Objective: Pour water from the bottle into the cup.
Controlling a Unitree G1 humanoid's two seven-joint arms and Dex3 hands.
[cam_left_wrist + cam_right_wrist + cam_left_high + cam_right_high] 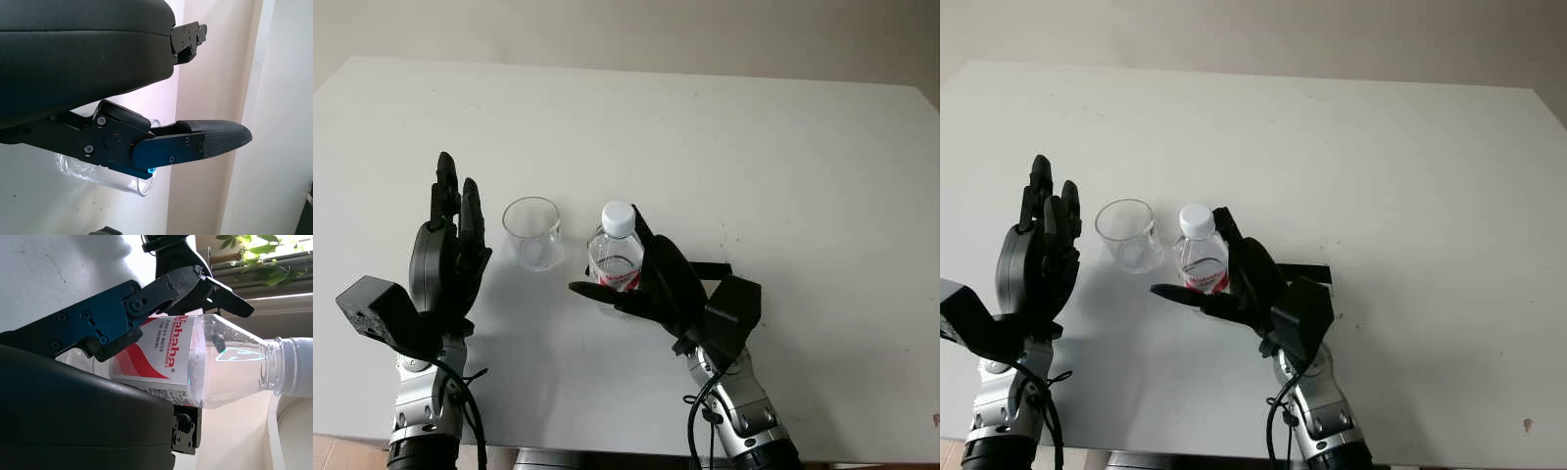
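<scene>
A clear plastic water bottle (617,253) with a white cap and a red-and-white label stands upright near the table's front. My right hand (610,257) is closed around it: the palm is against the bottle's right side, the thumb crosses in front of its base, and the fingers (641,227) reach up behind it. The right wrist view has the bottle (215,362) lying along the palm. A clear, empty plastic cup (531,233) stands just left of the bottle. My left hand (455,220), open, is raised just left of the cup (105,180).
The white table (754,147) stretches far back and to the right of the bottle. Its front edge runs beneath both forearms. A beige wall lies beyond the far edge.
</scene>
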